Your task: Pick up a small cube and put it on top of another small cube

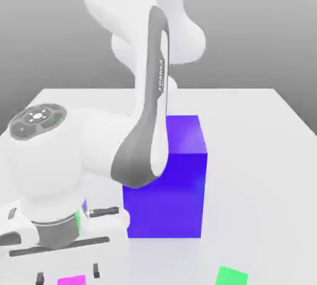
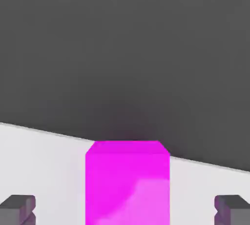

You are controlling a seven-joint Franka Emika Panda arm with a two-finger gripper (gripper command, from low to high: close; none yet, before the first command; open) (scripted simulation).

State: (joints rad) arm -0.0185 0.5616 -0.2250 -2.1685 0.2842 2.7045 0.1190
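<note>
A small magenta cube (image 1: 72, 280) lies on the white table (image 1: 247, 123) at the front of the exterior view, toward its left. My gripper (image 1: 68, 273) hangs straight over it and is open. In the hand view the magenta cube (image 2: 127, 185) sits midway between my dark fingertips (image 2: 18, 208), with a clear gap on each side, so my gripper (image 2: 125, 209) straddles it without touching. A small green cube (image 1: 232, 276) rests on the table toward the exterior view's right, at the front.
A large blue cube (image 1: 170, 178) stands in the middle of the table, just behind my hand and partly hidden by my arm (image 1: 148, 123). Bare table surface lies around the blue cube on the exterior view's right.
</note>
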